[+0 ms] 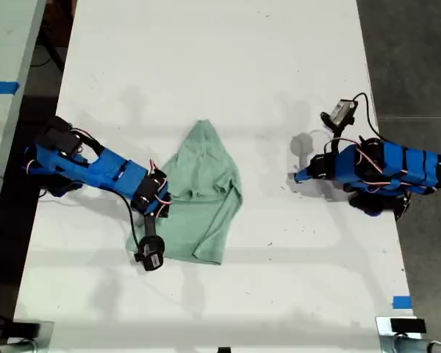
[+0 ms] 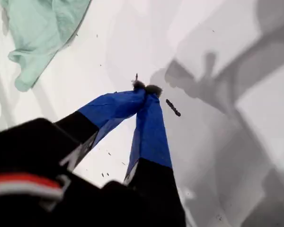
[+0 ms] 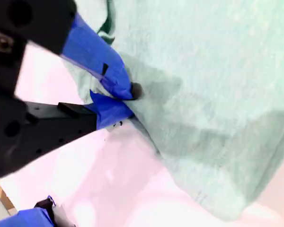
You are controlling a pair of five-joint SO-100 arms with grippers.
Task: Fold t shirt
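The pale mint-green t shirt (image 1: 204, 193) lies rumpled and partly doubled over in the middle of the white table (image 1: 228, 59), narrowing to a point at its far end. My second gripper (image 1: 162, 208) is at the shirt's edge on the exterior view's left. The second wrist view shows its blue fingers (image 3: 114, 78) pinched shut on a fold of the t shirt (image 3: 213, 85). My first gripper (image 1: 298, 176) rests on bare table on the exterior view's right, pointing at the shirt. Its fingertips (image 2: 143, 94) are shut on nothing, with the t shirt (image 2: 40, 33) well ahead of them.
A second table with blue tape (image 1: 1, 87) borders the exterior view's left, beyond a dark gap. Dark floor (image 1: 411, 51) runs along the exterior view's right. A blue tape mark (image 1: 402, 301) sits near the table's front corner on the exterior view's right. Small dark specks (image 2: 173, 108) dot the tabletop.
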